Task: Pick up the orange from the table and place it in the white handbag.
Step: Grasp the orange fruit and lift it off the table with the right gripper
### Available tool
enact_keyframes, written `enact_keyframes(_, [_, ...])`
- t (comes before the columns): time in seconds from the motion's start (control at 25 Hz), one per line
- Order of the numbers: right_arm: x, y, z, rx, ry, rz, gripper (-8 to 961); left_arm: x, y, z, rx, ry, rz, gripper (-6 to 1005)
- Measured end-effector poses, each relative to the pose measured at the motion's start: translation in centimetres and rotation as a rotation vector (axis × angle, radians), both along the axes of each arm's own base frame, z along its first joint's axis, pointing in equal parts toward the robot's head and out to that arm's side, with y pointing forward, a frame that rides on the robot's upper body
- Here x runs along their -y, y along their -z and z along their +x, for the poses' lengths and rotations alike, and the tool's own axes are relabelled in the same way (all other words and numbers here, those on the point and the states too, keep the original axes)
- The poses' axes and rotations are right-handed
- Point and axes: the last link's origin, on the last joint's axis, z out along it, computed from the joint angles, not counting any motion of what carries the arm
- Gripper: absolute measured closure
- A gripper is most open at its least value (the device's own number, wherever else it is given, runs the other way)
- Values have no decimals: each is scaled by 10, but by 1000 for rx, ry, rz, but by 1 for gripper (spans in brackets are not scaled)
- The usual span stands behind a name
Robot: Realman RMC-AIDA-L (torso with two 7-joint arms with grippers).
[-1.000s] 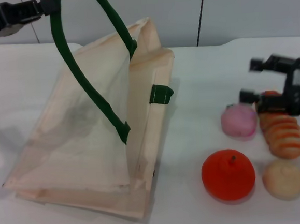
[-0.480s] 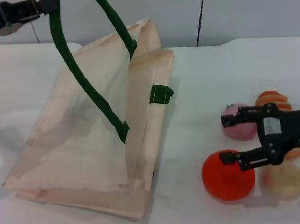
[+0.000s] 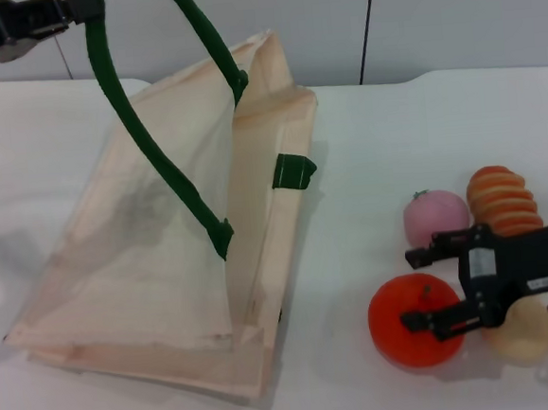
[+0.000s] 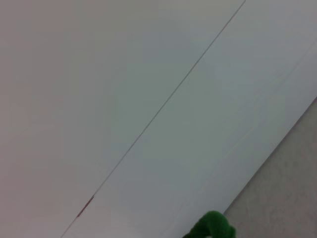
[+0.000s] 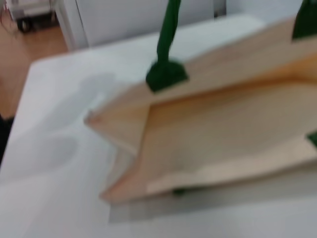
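Barely begun: right tool (image 3: 421, 286), spread, straddles the orange (image 3: 416, 321) on the bench (image 3: 364, 141); left tool (image 3: 76, 6) apparently pinches the bag (image 3: 165, 270) handle (image 3: 146, 149).

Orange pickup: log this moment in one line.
right gripper open over orange | left gripper holds handbag handle up | orange on table

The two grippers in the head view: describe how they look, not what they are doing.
The right gripper is matte black, with two thin straight fingers on a blocky body bearing a pale label and a small metal fitting. The left gripper is black too, with exposed silvery metal parts behind it.
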Motion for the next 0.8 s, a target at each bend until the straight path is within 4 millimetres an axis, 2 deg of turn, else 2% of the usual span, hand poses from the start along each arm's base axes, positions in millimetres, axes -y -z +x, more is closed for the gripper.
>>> enact_keyframes(0.24, [0,10,2,70,5,-25,118,0,0,0,1,-1,0,888])
enact_keyframes(0.6, [0,11,1,73,5,-27,129,0,0,0,3,-1,0,888])
enact_keyframes(0.8, [0,10,0,75,11,-27,238,0,0,0,3,-2,-1,888])
